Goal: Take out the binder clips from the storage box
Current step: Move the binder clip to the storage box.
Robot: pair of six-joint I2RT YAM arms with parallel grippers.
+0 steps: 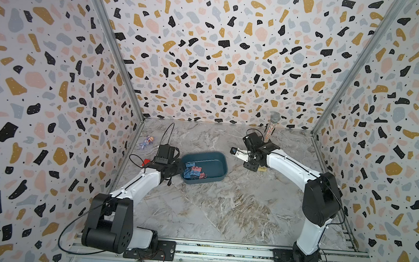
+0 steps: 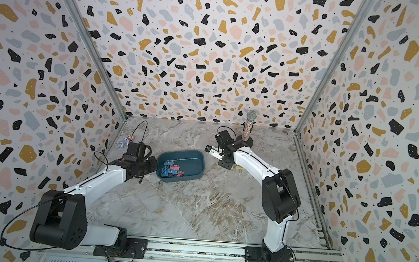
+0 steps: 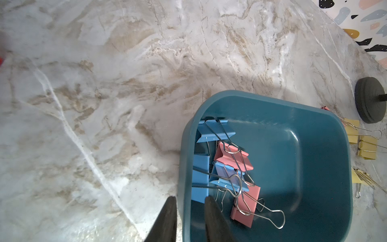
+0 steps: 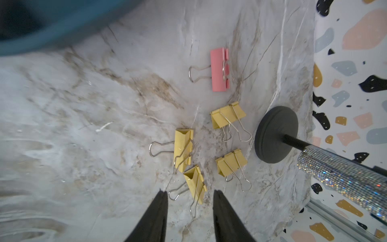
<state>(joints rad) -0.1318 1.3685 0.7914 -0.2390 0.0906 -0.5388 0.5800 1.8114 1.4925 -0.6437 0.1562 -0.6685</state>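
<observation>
The teal storage box (image 1: 223,158) (image 2: 190,161) sits mid-table. Several blue and pink binder clips (image 1: 192,171) (image 3: 230,163) lie piled in the end nearest my left arm. My left gripper (image 3: 190,199) (image 1: 174,169) straddles that end's wall, one finger outside and one inside, partly open. To the right of the box, my right gripper (image 4: 190,191) (image 1: 250,165) hangs open well above the table. A yellow clip (image 4: 195,184) lies loose below its fingertips. Other yellow clips (image 4: 183,150) (image 4: 227,115) and a pink one (image 4: 219,70) rest on the marble nearby.
A glittery microphone (image 1: 271,128) stands on a black round base (image 4: 276,134) just behind the clips on the table. A purple toy figure (image 1: 147,142) and a red block (image 1: 146,161) lie by the left wall. Patterned walls close three sides.
</observation>
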